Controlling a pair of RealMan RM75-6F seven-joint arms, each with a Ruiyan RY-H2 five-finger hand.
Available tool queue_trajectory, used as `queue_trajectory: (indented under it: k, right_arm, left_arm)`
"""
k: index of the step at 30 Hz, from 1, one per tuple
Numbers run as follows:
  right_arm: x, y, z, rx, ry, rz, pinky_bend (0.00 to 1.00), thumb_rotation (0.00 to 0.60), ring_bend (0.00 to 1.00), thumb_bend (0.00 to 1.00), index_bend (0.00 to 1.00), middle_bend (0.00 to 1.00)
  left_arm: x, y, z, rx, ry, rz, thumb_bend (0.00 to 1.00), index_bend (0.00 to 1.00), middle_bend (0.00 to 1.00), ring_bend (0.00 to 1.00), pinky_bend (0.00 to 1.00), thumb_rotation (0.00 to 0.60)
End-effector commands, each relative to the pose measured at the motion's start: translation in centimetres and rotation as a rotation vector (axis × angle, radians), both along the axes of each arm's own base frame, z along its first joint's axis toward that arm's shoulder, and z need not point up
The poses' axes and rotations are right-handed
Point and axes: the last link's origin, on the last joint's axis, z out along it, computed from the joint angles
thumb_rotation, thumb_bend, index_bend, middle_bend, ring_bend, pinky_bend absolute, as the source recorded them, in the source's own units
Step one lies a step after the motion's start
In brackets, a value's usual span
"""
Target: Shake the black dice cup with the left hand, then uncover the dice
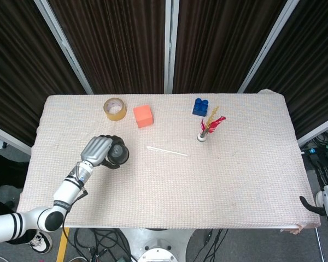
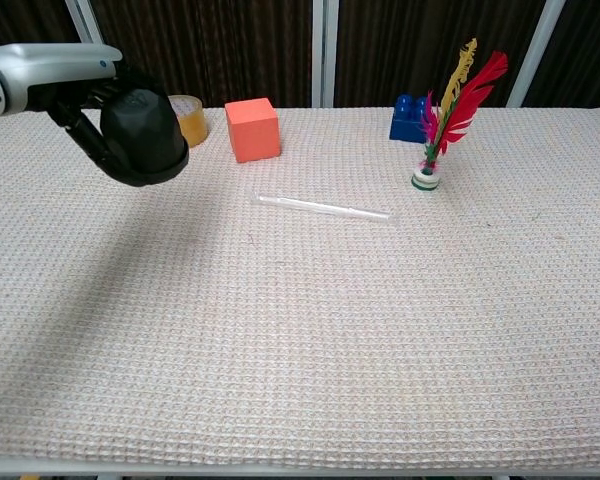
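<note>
Black dice cup, orange cube, blue brick, yellow tape.
</note>
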Motion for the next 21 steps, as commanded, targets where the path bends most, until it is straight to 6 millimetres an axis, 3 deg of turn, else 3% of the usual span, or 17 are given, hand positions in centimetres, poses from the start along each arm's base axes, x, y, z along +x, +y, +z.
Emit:
queue_trajectory:
  k: [1,6,8,11,14,17,21]
  right_arm:
    - [0.0,0.0,0.0,-0.002,0.003,-0.001,0.0,0.6,0.0,0.17,0.0,0.01]
    - [0.2,-0.1,0.1,-0.004,0.013,0.005,0.0,0.6,0.0,0.17,0.0,0.01]
    - [0.2,-0.2,0.2,-0.011,0.016,0.008,0.0,0.6,0.0,0.17,0.0,0.01]
    - [0.2,-0.2,0.4,-0.02,0.017,0.008,0.0,0.6,0.0,0.17,0.0,0.01]
    - [0.1,-0.1,0.4,-0.019,0.016,0.004,0.0,0.6,0.0,0.17,0.0,0.01]
    - [0.2,-0.1,0.3,-0.016,0.015,0.006,0.0,0.6,0.0,0.17,0.0,0.01]
    - [0.2,-0.2,0.2,-0.012,0.017,0.003,0.0,0.6,0.0,0.17,0.0,0.01]
  left_arm:
    - [2.4,-0.3,-2.4,-0.054,-0.032,-0.081,0.24,0.52,0.55,0.31,0.28,0.6]
    - [6.5,-2.3,-4.7,-0.132,-0.112,-0.196,0.24,0.51,0.55,0.31,0.28,0.6]
    - [6.7,-2.8,-4.8,-0.113,-0.101,-0.238,0.24,0.51,0.55,0.31,0.28,0.6]
    - [5.0,-0.9,-3.1,0.028,-0.058,-0.23,0.24,0.51,0.55,0.31,0.28,0.6]
    - [0.8,4.2,0.2,0.231,0.024,-0.086,0.24,0.51,0.55,0.31,0.29,0.6]
    - [-3.0,7.8,3.3,0.371,0.07,0.085,0.24,0.5,0.53,0.3,0.28,0.6]
    - [-4.0,8.8,4.8,0.446,0.022,0.169,0.24,0.49,0.51,0.27,0.26,0.6]
